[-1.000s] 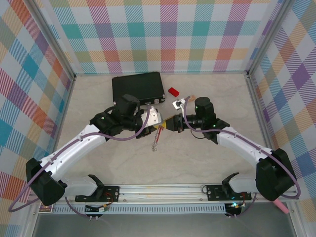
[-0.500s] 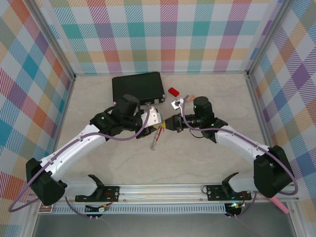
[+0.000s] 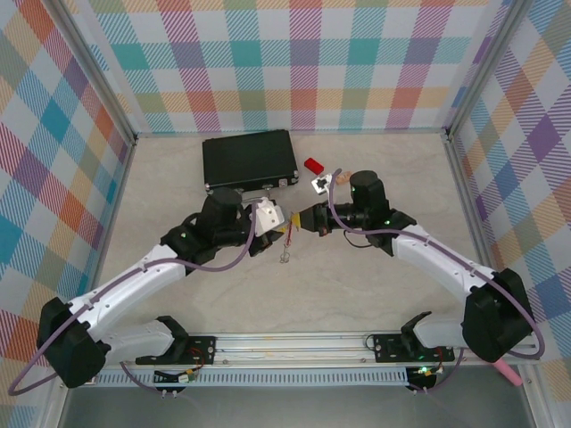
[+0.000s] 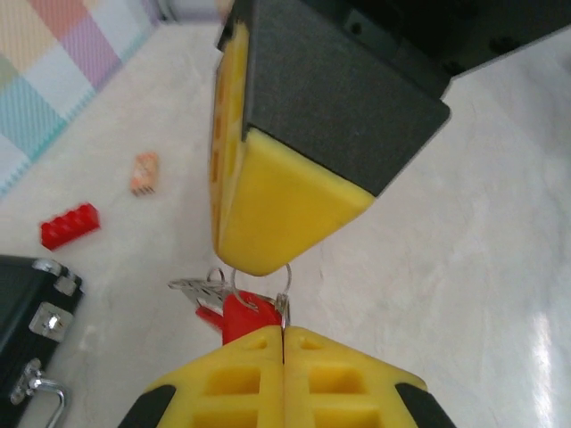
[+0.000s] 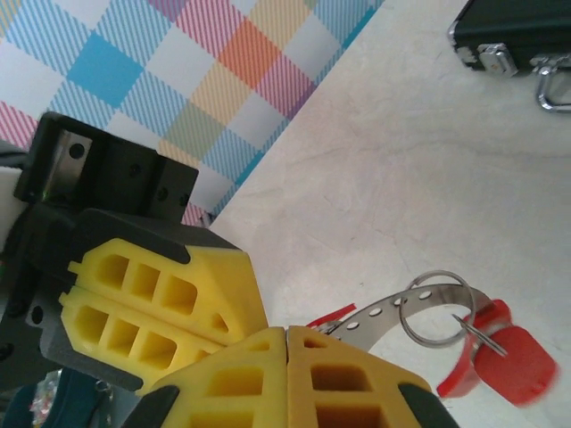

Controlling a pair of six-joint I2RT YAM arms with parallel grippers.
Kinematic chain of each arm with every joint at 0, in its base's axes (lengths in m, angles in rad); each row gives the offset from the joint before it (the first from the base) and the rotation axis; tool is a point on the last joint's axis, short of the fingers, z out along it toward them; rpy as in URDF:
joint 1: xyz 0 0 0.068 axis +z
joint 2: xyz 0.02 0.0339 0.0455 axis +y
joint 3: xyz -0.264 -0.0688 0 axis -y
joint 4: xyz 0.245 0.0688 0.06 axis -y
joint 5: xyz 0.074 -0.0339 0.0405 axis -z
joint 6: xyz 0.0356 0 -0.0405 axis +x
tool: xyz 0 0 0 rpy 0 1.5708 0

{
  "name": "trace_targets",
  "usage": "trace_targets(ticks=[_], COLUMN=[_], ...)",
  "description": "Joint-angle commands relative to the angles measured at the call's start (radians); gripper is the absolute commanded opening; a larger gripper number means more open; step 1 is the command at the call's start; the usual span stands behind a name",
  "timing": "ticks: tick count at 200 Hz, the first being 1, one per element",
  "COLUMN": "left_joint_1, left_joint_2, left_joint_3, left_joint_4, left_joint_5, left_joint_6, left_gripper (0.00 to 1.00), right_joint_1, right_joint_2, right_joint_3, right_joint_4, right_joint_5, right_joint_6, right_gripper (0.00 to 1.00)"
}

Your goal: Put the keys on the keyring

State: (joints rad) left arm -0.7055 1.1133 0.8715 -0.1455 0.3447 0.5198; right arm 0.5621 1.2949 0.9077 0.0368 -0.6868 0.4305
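Two grippers: tip to tip above mid-table, between the near and far edges.
Left gripper: fingers pressed together, nipping a key by its red head.
Right gripper: fingers pressed together; the keyring runs straight out from the tips and looks pinched there.
Hanging key: red head, dangling from a small loop on the keyring, clear of both grippers.
Progress: one key looks threaded on. Can't tell if the nipped key is on the ring. I judge the threading underway, not finished.
Table: pale, marbled, glossy.
Black case: closed, at the far edge, left of centre.
Red block: just right of the case.
Walls: pastel plaid on three sides.
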Motion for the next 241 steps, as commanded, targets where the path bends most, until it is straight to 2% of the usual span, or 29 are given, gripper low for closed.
trace_targets(ticks=[1, 38, 74, 134, 177, 184, 190, 208, 241], left_joint_1=[-0.009, -0.009, -0.008, -0.008, -0.009, -0.009, -0.009, -0.009, -0.009], left_joint_2=[-0.044, -0.064, -0.081, -0.111, -0.099, -0.099, -0.101, -0.11, -0.111], left_joint_3=[-0.077, -0.19, -0.247, -0.303, -0.36, -0.374, -0.385, -0.411, -0.4], left_joint_4=[0.29, 0.53, 0.66, 0.79, 0.861, 0.875, 0.889, 0.909, 0.873], left_joint_5=[-0.032, -0.047, -0.046, -0.045, -0.064, -0.077, -0.084, -0.114, -0.11], left_joint_6=[-0.112, -0.185, -0.224, -0.272, -0.293, -0.299, -0.302, -0.31, -0.31], left_gripper=[0.0, 0.0, 0.0, 0.0, 0.0, 0.11, 0.16, 0.21, 0.23], right_joint_1=[-0.008, -0.008, -0.008, -0.008, -0.008, -0.008, -0.008, -0.008, -0.008], right_joint_2=[-0.029, -0.019, 0.004, 0.035, 0.024, 0.025, 0.025, 0.023, 0.015], right_joint_3=[0.063, 0.12, 0.158, 0.189, 0.254, 0.272, 0.285, 0.315, 0.336], right_joint_4=[-0.102, -0.18, -0.22, -0.231, -0.322, -0.344, -0.366, -0.411, -0.46], right_joint_5=[0.06, 0.091, 0.102, 0.114, 0.157, 0.168, 0.179, 0.208, 0.25], right_joint_6=[-0.07, -0.101, -0.095, -0.066, -0.123, -0.139, -0.147, -0.179, -0.22], right_gripper=[0.0, 0.0, 0.0, 0.0, 0.0, 0.0, 0.0, 0.0, 0.0])
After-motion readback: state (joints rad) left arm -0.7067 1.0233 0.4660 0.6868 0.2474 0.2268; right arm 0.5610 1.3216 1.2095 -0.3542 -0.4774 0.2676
